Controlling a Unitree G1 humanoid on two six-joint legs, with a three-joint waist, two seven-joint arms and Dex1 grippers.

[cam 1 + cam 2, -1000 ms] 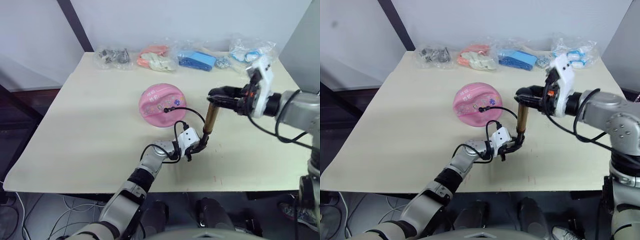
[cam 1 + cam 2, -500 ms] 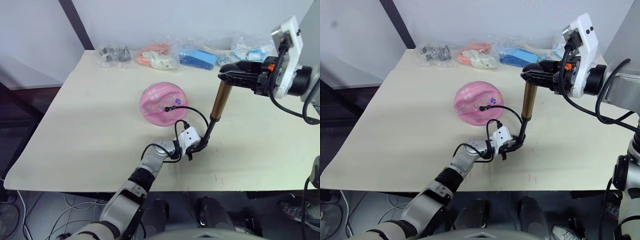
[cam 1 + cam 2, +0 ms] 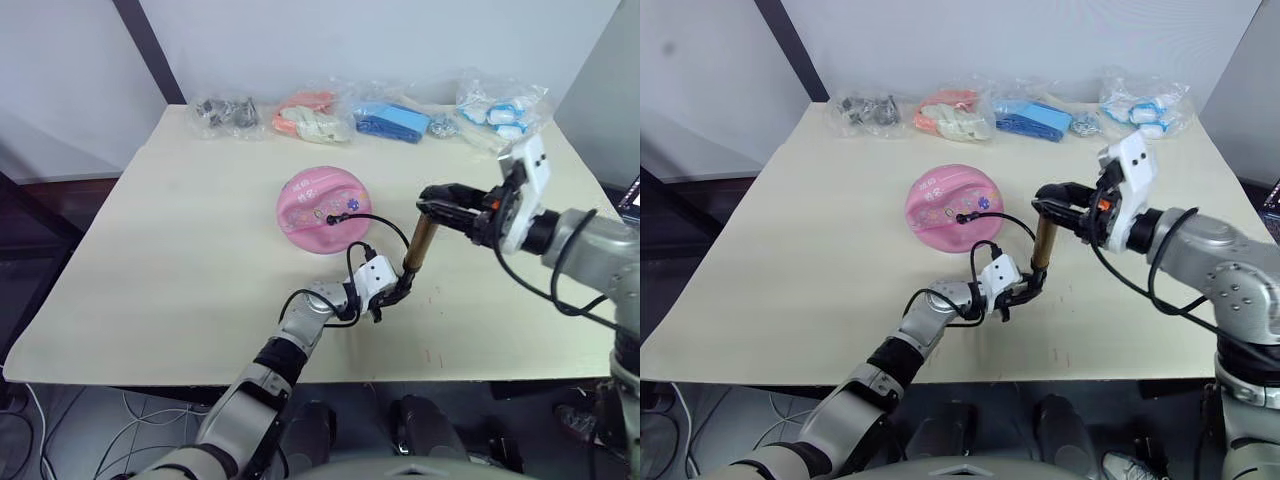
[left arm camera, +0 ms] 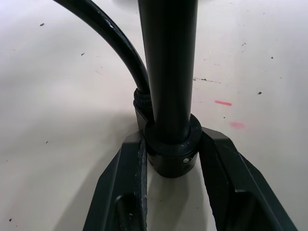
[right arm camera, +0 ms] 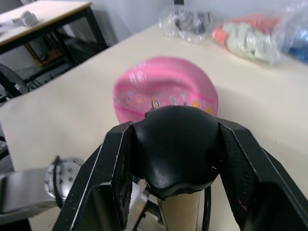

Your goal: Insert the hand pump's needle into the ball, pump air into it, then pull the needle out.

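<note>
The pink ball (image 3: 323, 210) sags as a dome mid-table. The needle's black fitting (image 3: 333, 217) sits against its top, and the pin itself is hidden. A thin black hose (image 3: 385, 222) loops from there to the foot of the hand pump (image 3: 418, 245), which stands tilted with its gold barrel up. My left gripper (image 3: 395, 293) is shut on the pump's black base cap (image 4: 171, 154), one finger (image 4: 130, 192) on each side. My right gripper (image 3: 440, 205) is shut on the black T-handle (image 5: 175, 149), which is pressed down onto the barrel.
Several clear bags lie along the table's far edge: dark parts (image 3: 228, 110), orange and white items (image 3: 312, 115), a blue item (image 3: 393, 120), and blue-white pieces (image 3: 495, 103). The beige table (image 3: 180, 260) is bare to the ball's left.
My right gripper raised the T-handle, drawing the rod out of the barrel, then pushed it back down. The left gripper, pump base and ball stayed put.
</note>
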